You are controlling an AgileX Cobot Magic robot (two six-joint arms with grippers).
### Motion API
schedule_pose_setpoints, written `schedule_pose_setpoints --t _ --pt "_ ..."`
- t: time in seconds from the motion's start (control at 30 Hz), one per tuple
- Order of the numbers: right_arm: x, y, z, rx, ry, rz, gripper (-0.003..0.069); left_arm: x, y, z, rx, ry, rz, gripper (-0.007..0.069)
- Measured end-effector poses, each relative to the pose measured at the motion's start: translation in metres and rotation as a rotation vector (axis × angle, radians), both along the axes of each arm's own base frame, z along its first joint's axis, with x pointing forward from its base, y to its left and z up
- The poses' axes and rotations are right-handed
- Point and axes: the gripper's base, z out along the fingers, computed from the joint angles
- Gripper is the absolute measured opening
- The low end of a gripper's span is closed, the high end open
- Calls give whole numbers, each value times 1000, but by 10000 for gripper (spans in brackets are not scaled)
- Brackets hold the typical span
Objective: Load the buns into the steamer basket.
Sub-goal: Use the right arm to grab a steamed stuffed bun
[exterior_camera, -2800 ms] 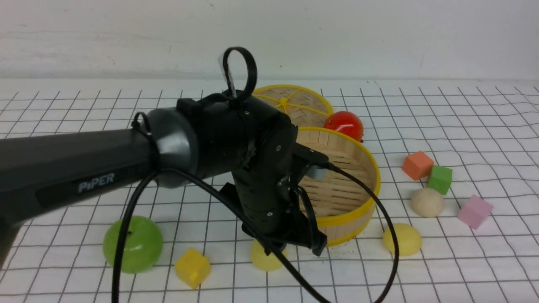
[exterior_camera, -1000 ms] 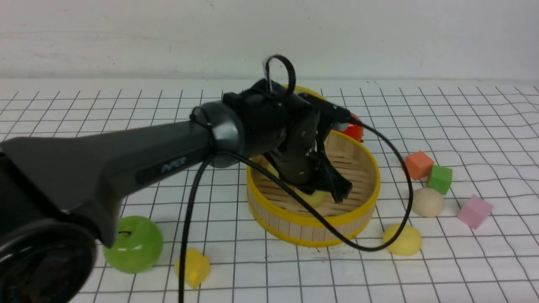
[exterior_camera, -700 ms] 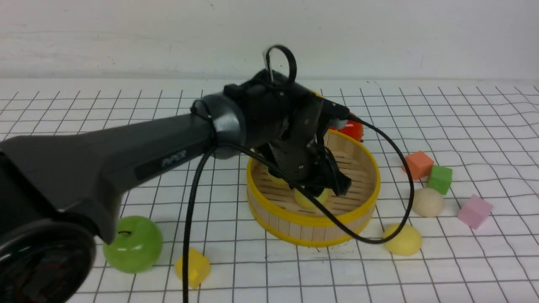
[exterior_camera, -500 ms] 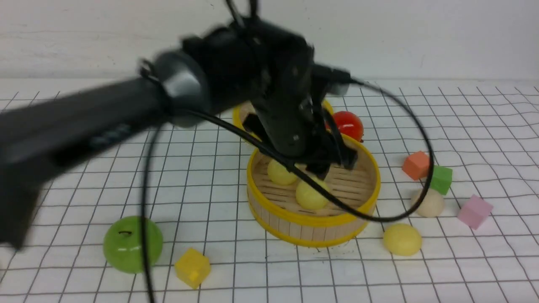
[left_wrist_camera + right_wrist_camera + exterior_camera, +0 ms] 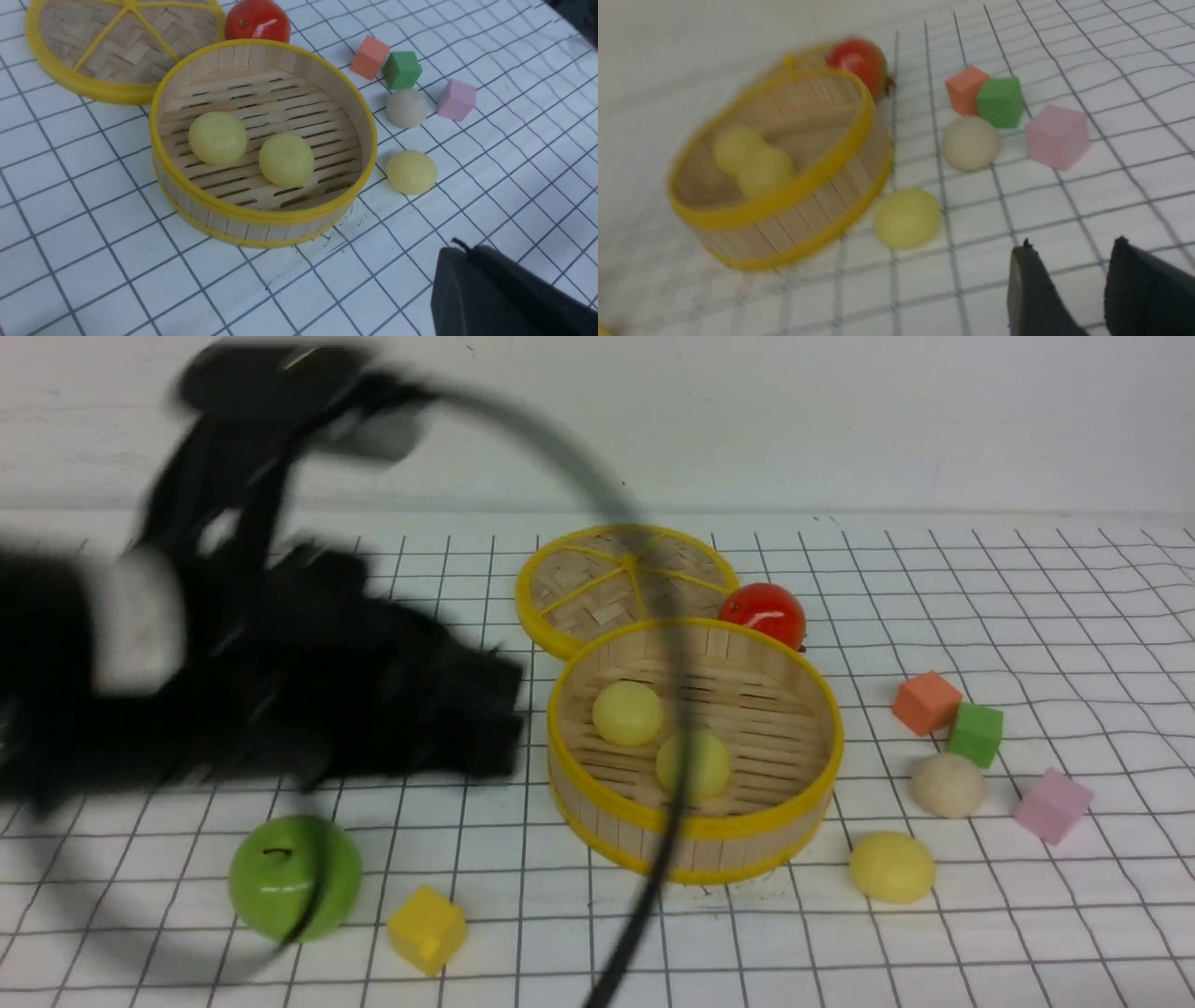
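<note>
- steamer basket [image 5: 695, 823] holds two yellow buns [image 5: 627, 713]; third yellow bun [image 5: 892, 867] and beige bun [image 5: 948, 785] lie on the worktop [image 5: 1027, 933] to its right.
- left claw [image 5: 467, 270] closed, empty; right claw [image 5: 1099, 298] part open, empty.
- advised: straddle third yellow bun squarely, grip lightly; it may roll.

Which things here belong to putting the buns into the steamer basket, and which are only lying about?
For the job: steamer basket; back bun in it; front bun in it; yellow bun outside; beige bun outside.
Lying about: lid; tomato; apple; yellow cube; orange cube; green cube; pink cube.
</note>
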Motion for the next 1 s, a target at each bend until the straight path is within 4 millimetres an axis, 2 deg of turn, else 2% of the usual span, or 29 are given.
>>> schedule_pose_setpoints --t 0.03,0.07,0.13,0.2,0.3,0.4,0.43,0.47,0.5,0.57,0.63,0.67,0.7,0.73,0.8,0.83,1.0 --pt "0 0 4 123 -25 -12 239 -15 13 -14 -31 -22 5 -13" --pt "0 0 4 127 -24 -13 239 -17 15 -11 -47 -38 6 -13" --pt "1 -1 11 267 -80 -36 239 -38 34 -35 -107 -76 16 -13" --pt "0 0 20 307 -92 -23 235 -51 45 -54 -155 -108 25 -13" --pt "-4 6 54 276 -58 48 196 -64 58 -70 -219 -162 35 -13" --pt "8 15 96 65 128 149 113 -72 66 -89 -238 -189 40 -13" --pt "9 15 99 55 143 157 108 -72 66 -89 -240 -191 40 -13" --pt "24 19 114 -65 283 215 62 -74 67 -98 -228 -182 40 -13" --pt "29 20 119 -84 302 224 57 -74 67 -99 -226 -180 40 -13" --pt "64 24 133 -203 508 301 8 -74 67 -107 -205 -157 40 -13" --pt "88 26 136 -235 610 333 0 -75 68 -112 -190 -140 39 -13" --pt "107 28 136 -244 670 349 0 -75 68 -113 -181 -129 38 -13" --pt "110 28 136 -244 680 351 0 -75 68 -113 -179 -127 38 -13" --pt "134 31 131 -251 751 368 0 -76 68 -115 -165 -111 36 -13" --pt "161 38 122 -270 820 398 0 -76 68 -117 -153 -97 34 -13" --pt "164 39 121 -272 827 402 0 -76 68 -117 -152 -95 34 -13" --pt "221 77 87 -380 962 510 29 -76 68 -118 -143 -85 33 -13"
